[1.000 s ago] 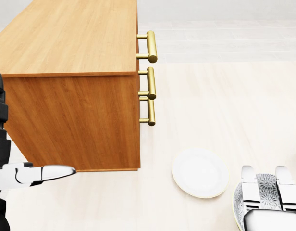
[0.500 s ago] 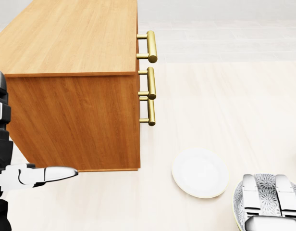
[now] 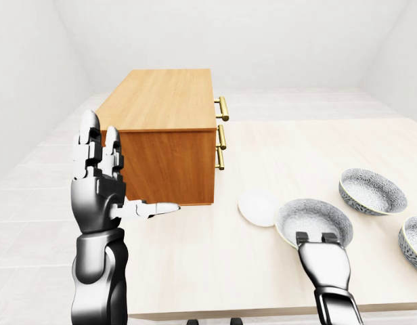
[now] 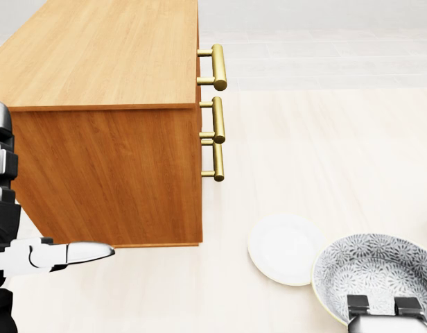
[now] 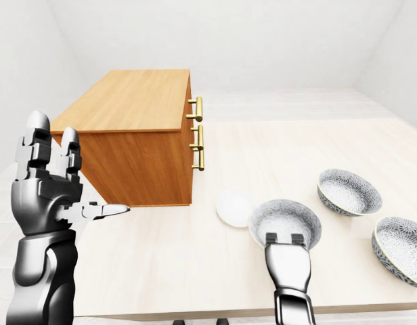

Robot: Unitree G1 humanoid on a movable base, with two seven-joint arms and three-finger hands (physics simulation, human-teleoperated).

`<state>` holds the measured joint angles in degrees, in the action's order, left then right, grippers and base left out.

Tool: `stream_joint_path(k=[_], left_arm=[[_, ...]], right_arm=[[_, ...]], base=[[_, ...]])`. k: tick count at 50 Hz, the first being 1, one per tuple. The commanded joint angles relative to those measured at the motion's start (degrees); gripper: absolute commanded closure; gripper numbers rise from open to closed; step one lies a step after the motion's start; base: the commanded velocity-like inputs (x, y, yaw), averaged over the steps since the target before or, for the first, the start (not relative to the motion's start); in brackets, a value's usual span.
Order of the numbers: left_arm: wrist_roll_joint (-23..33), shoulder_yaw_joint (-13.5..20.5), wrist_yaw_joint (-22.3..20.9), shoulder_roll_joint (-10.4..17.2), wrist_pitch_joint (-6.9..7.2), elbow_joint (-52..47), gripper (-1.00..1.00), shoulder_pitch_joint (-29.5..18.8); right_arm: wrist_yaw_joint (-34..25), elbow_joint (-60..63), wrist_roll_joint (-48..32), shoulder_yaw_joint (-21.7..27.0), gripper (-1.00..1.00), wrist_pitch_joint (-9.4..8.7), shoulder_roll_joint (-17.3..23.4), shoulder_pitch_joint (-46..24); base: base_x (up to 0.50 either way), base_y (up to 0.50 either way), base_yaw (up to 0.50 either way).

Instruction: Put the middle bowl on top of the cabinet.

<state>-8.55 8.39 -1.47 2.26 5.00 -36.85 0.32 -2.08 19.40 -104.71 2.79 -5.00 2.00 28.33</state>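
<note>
Bowl (image 4: pixel 373 274) sits in the right hand (image 3: pixel 323 261), low and right of centre in the eye views. Two fingers (image 4: pixel 357 303) are hooked over its near rim. The thumb is hidden under it, so the grip reads as a pinch on that rim, with the bowl reaching away from the fingers toward the top of the view. It seems to ride just above the table (image 3: pixel 195 271), and its left rim overlaps the edge of the white plate (image 3: pixel 257 206) in the head view. The cabinet (image 3: pixel 164 101) stands up and to the left of the bowl, with the plate between them. Its flat top is well above the bowl's present level, and its handles (image 4: pixel 217 67) are on the side facing the bowl. The coming move therefore likely calls for a rise first, then a carry leftward over the handle side onto the top. The bowl is round and has no long axis to align. Since only the near rim is held, it may tip. The left hand (image 3: pixel 99 183) is raised beside the cabinet's left end, fingers spread upright and thumb pointing right, holding nothing. It is far from the bowl, so the right hand is the one placed to carry it. Two other bowls (image 3: pixel 372 191) rest further right.
</note>
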Motion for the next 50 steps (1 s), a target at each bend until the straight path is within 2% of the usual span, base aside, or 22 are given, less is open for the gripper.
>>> stream_joint_path(k=[1, 8, 13, 20, 34, 40, 47, 50], left_arm=[[0.1, 0.0, -0.1, 0.0, 0.0, -0.1, -1.0, 0.0], [0.2, -0.1, -0.2, -0.1, 0.0, 0.0, -1.0, 0.1], [0.2, -0.2, -0.2, -0.1, 0.0, 0.2, -1.0, 0.1], [0.3, -0.2, -0.2, -0.1, 0.0, 0.2, -1.0, 0.1], [0.2, -0.3, -0.3, -0.1, 0.0, 0.1, -1.0, 0.0], [0.3, -0.4, -0.4, -0.1, 0.0, 0.6, -1.0, 0.1], [0.4, -0.5, -0.3, -0.1, 0.0, 0.5, -1.0, 0.0], [0.5, -0.5, -0.4, -0.1, 0.0, 0.3, -1.0, 0.2]], right_arm=[[0.7, -0.5, 1.2, -0.3, 1.0, 0.0, 0.4, 0.0], [0.3, 0.0, 0.9, -0.5, 1.0, 0.0, 0.4, 0.0], [-2.1, 3.8, -1.3, -1.2, 1.0, 0.0, 0.4, 0.6], [-9.4, 14.8, -7.3, -3.9, 1.0, 0.0, 0.4, 1.1], [-13.1, 19.3, -8.3, -4.7, 1.0, 0.0, 1.5, 0.3], [-16.3, 21.0, -8.3, -4.5, 1.0, 0.0, 3.5, -1.9], [-20.6, 23.7, -8.3, -3.9, 1.0, 0.0, 2.2, -6.3], [-22.7, 24.1, -8.3, -3.9, 1.0, 0.0, 3.1, -8.7]], base=[[0.0, 0.0, 0.0], [0.0, 0.0, 0.0], [0.0, 0.0, 0.0], [0.0, 0.0, 0.0], [0.0, 0.0, 0.0], [0.0, 0.0, 0.0], [0.0, 0.0, 0.0], [0.0, 0.0, 0.0]])
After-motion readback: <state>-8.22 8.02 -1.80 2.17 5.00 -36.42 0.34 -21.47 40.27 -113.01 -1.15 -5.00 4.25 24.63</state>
